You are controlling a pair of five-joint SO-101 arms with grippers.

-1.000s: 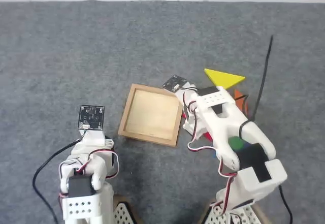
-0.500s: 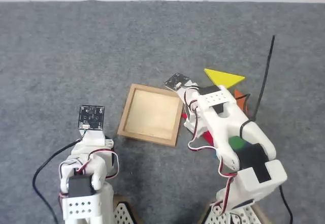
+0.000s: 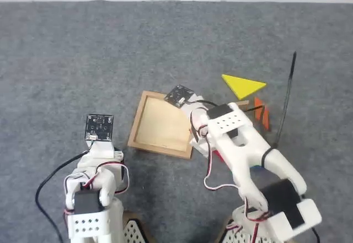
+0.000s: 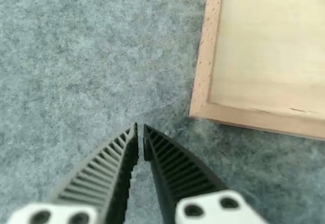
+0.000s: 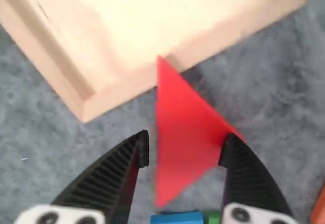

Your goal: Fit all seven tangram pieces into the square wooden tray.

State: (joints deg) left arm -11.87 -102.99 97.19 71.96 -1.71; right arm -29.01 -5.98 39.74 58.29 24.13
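Note:
The square wooden tray (image 3: 144, 101) lies mid-table with nothing inside. My right gripper (image 5: 185, 145) is shut on a red triangle (image 5: 185, 127), whose tip overlaps the tray's raised rim (image 5: 122, 84) near a corner. In the high view the right arm (image 3: 231, 130) hangs over the tray's right edge. A yellow triangle (image 3: 241, 85) and an orange piece (image 3: 262, 116) lie on the carpet to the right. Just in front of the red triangle sit a blue piece (image 5: 177, 218) and a green piece (image 5: 213, 216). My left gripper (image 4: 140, 130) is shut and holds nothing, low over the carpet just off the tray's corner (image 4: 200, 109).
Grey carpet covers the table, with free room left of and beyond the tray. The left arm (image 3: 94, 166) stands at the front left. A black cable (image 3: 287, 94) rises to the right of the right arm.
The right arm has swung left toward the tray, carrying the red triangle over its rim. The left arm has not moved.

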